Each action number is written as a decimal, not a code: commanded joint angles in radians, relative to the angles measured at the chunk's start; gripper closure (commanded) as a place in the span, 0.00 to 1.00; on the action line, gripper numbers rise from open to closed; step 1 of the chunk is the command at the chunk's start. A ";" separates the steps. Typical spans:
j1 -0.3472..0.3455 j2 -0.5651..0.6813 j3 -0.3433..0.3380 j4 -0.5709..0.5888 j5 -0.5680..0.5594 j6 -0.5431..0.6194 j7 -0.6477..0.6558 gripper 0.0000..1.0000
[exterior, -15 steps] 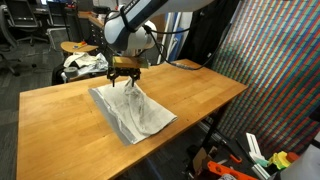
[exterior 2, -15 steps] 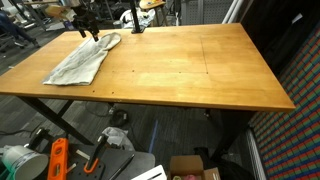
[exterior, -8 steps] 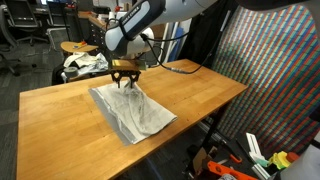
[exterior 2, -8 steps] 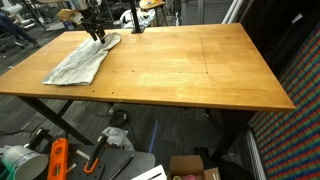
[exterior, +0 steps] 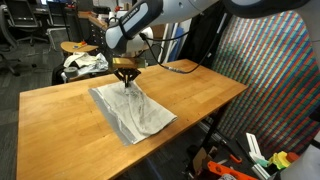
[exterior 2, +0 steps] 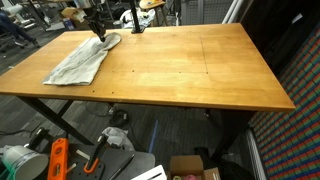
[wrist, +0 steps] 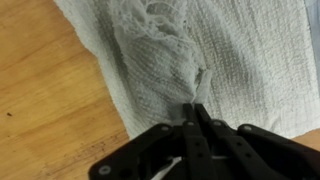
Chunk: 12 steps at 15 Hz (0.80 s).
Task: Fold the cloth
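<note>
Wooden table [exterior: 60, 112]: cloth [exterior: 138, 113] off-white, wrinkled, ridge bunched.

A lab or workshop is suggested: a wooden workbench [exterior 2: 190, 70] has what seem office chairs [exterior: 18, 40] in the background, with tools [exterior 2: 57, 160] and a cardboard box [exterior 2: 190, 167] beside it.

One cloth [exterior: 130, 112], one wooden table [exterior: 60, 120], one robot arm [exterior: 150, 15] with one gripper [exterior: 126, 80], and one white fabric bundle [exterior: 82, 63] by the table's far edge.
</note>
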 commanded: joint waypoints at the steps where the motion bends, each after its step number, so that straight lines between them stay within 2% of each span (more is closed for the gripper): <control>1: 0.002 0.036 -0.009 0.074 -0.012 -0.052 0.026 0.97; 5: -0.005 0.039 -0.001 0.093 -0.005 -0.082 0.017 0.93; 12: -0.007 -0.021 0.024 0.093 0.011 -0.143 -0.003 0.99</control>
